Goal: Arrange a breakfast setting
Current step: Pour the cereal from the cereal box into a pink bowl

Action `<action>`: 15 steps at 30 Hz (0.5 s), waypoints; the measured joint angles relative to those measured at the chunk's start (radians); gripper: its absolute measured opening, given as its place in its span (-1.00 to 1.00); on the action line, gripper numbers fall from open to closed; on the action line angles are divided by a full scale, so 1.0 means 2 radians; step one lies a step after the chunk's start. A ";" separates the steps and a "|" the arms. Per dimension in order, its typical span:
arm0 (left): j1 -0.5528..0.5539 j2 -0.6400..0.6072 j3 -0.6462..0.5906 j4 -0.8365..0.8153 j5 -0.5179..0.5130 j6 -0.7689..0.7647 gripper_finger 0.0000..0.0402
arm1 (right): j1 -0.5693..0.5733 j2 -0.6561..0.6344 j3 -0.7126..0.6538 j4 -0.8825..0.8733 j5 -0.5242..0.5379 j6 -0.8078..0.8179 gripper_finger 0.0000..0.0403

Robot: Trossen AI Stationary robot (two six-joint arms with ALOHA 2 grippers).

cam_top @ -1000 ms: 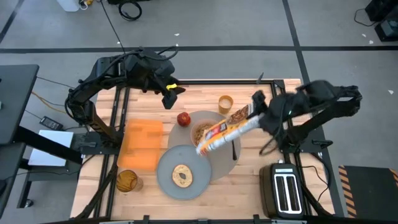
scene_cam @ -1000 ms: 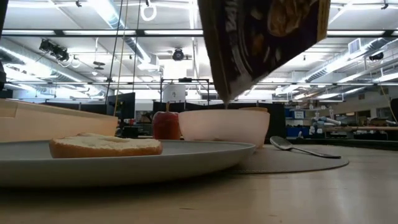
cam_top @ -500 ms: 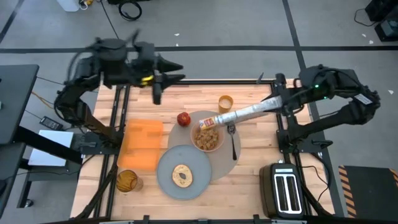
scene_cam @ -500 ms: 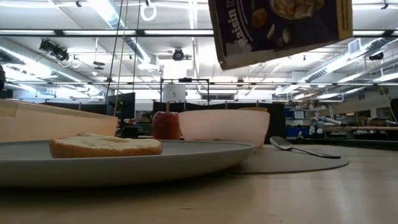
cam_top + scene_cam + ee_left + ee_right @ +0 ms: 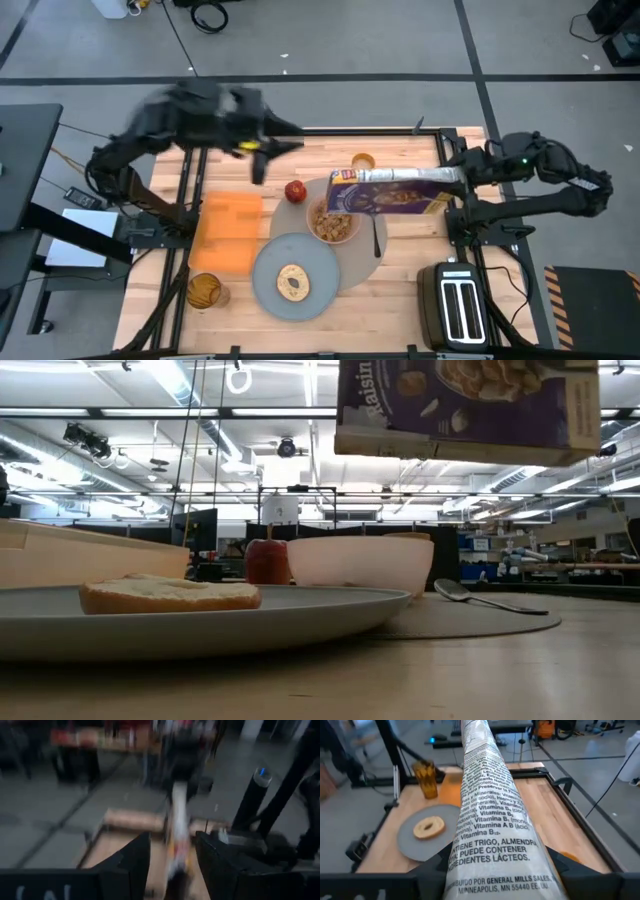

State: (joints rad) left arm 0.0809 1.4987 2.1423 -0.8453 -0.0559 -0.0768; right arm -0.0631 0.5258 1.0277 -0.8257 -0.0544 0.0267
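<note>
Cereal box [image 5: 392, 192] in high view lies level, long axis across the table from right gripper [image 5: 455, 178], clamped on its end, out to its far end over pink bowl [image 5: 333, 221] w/ cereal on the mat [image 5: 365, 262]; left gripper [image 5: 262, 152] sits well apart, fingers spread, empty. Low view: box hangs above bowl, not touching. Right wrist view: box runs straight out from the fingers past grey plate [image 5: 420, 842] w/ bagel [image 5: 428, 826].

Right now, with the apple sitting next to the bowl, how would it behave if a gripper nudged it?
The red apple looks round, so a nudge would probably roll it. It sits on the edge of the grey mat by the pink bowl, and nothing visibly blocks it on its other sides. It looks rigid and smooth, so the gripper could slip on it.
</note>
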 joint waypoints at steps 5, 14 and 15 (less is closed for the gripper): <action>0.021 -0.055 -0.193 0.104 0.001 -0.048 -0.24 | 0.000 -0.074 -0.052 0.042 -0.007 0.049 -0.17; 0.032 -0.183 -0.480 0.396 0.017 -0.104 -0.28 | 0.000 -0.151 -0.063 0.164 -0.023 0.078 -0.17; 0.032 -0.191 -0.500 0.417 0.017 -0.114 -0.28 | 0.000 -0.151 -0.063 0.189 -0.021 0.078 -0.17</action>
State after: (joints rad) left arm 0.1440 1.1159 1.1420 -0.0106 -0.0223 -0.3046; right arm -0.0631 0.2243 0.9024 -0.4475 -0.0963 0.1823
